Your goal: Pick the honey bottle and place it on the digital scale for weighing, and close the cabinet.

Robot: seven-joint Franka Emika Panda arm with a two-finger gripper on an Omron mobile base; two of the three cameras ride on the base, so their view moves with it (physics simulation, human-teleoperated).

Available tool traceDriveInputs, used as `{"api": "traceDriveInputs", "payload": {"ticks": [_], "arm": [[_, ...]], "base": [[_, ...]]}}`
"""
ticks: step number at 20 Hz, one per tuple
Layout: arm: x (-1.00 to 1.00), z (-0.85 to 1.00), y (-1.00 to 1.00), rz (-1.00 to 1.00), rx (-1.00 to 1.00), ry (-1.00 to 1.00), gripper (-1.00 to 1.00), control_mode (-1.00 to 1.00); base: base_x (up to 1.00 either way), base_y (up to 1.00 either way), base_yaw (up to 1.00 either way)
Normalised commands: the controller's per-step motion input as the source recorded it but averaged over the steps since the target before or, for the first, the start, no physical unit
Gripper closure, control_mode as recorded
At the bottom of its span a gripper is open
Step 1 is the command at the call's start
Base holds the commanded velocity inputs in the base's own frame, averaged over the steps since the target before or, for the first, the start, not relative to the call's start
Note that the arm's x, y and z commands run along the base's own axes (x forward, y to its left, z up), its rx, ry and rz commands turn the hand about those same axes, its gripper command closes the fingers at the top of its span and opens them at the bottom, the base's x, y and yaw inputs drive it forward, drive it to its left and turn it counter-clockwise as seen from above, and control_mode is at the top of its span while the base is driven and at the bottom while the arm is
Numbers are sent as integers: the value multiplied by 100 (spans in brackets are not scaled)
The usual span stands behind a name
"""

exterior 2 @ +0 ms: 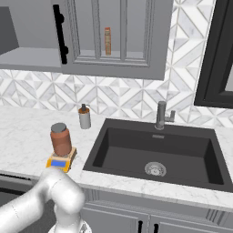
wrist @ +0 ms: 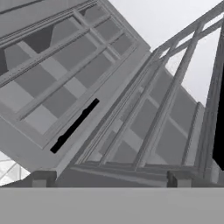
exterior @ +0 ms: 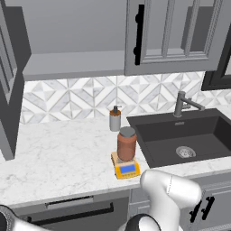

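The honey bottle (exterior: pixel 127 144) (exterior 2: pixel 61 139), reddish-brown with a grey lid, stands upright on the yellow-orange digital scale (exterior: pixel 126 168) (exterior 2: pixel 60 161) on the counter, left of the sink. The dark grey wall cabinet (exterior: pixel 171 40) (exterior 2: pixel 113 41) hangs above. Its left door (exterior: pixel 8 103) is swung open, baring the shelf (exterior: pixel 74 63). The right door is shut, with its black bar handle (exterior: pixel 139 34) (exterior 2: pixel 61 34). In the hand view my gripper (wrist: pixel 111 178) is open with nothing between its fingertips (wrist: pixel 43 177). It looks up at the panelled cabinet doors (wrist: pixel 65 83) and a black handle (wrist: pixel 74 124).
A small pump dispenser (exterior: pixel 115 118) (exterior 2: pixel 84 117) stands by the backsplash behind the scale. The black sink (exterior: pixel 185 135) (exterior 2: pixel 154 152) with its faucet (exterior: pixel 182 103) (exterior 2: pixel 161 114) lies to the right. An orange-red box (exterior 2: pixel 108 41) sits inside the cabinet. My arm's elbow (exterior: pixel 171 189) is low in front.
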Motion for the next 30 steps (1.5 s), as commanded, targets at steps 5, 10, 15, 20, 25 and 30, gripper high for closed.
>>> {"api": "traceDriveInputs", "payload": {"ticks": [5,10,15,20,25,30], "arm": [[99,-5,23,0,3,25,-100,-100],[74,33,-82,1,27,26,-100,-100],[3,87,-100,1,39,-6,-100,-100],[27,41,-100,4,47,-2,-100,-100],[94,4,-100,8,41,1,-100,-100],[100,-52,-100,6,35,5,-100,-100]], "base": [[0,0,0],[0,0,0],[0,0,0],[0,0,0],[0,0,0],[0,0,0]]}}
